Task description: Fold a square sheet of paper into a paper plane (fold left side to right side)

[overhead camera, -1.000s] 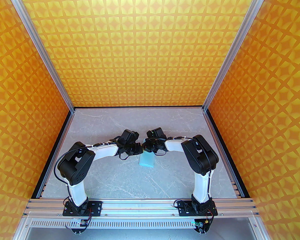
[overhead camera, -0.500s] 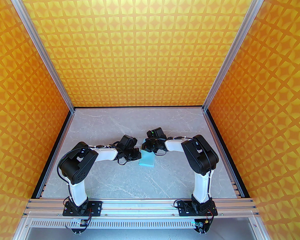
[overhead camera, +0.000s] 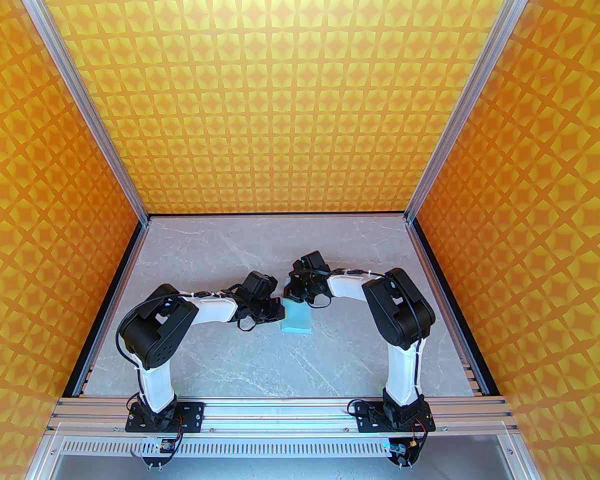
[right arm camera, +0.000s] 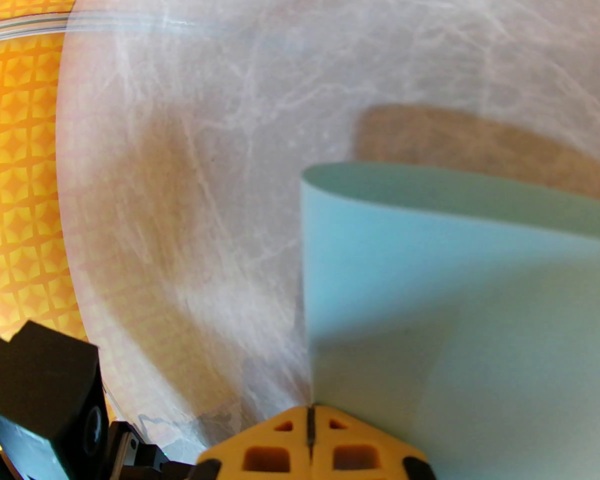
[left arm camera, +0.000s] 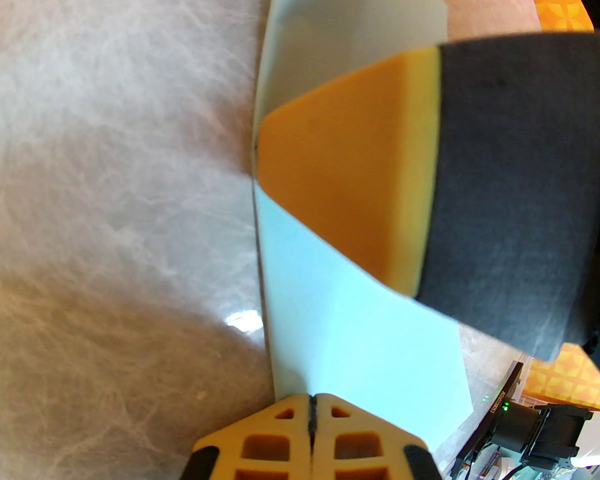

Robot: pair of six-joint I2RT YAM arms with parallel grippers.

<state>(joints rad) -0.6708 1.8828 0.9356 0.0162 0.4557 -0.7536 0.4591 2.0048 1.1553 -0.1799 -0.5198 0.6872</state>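
Starting at the near edge: two arms (overhead camera: 150,368) are bolted side by side, both reaching inward over the grey table (overhead camera: 220,363) toward its middle.

Next out is the left pincer (overhead camera: 278,312). It is clenched, with its tips meeting along one seam in its own wrist view. It sits at the left edge of the sheet, touching it or just beside it. Cannot tell whether any paper is nipped between the tips.

Then the square sheet of paper (overhead camera: 297,320): pale light-blue, lying on the table between the two pincers, roughly mid-table. From above it reads as a narrow rectangle, not a square, so I judge the left side is already laid over onto the right. The right wrist view shows the bend rounded and standing open, the layers apart there and not pressed flat.

Just past it is the right pincer (overhead camera: 296,298), at the sheet's far end and clenched likewise. Seen from the left wrist, one of its orange fingers (left arm camera: 350,168) lies across the top of the sheet. Pinching or only pressing down, cannot tell.

Progress, as judged: the first half-fold is made in shape, but its crease is not yet flattened. No triangular flaps, pointed nose or wing folds are visible, so nearly all the folding is left.

Count: two arms; two pincers, both closed; one sheet. Beyond the table, patterned orange walls (overhead camera: 300,93) stand on three sides.
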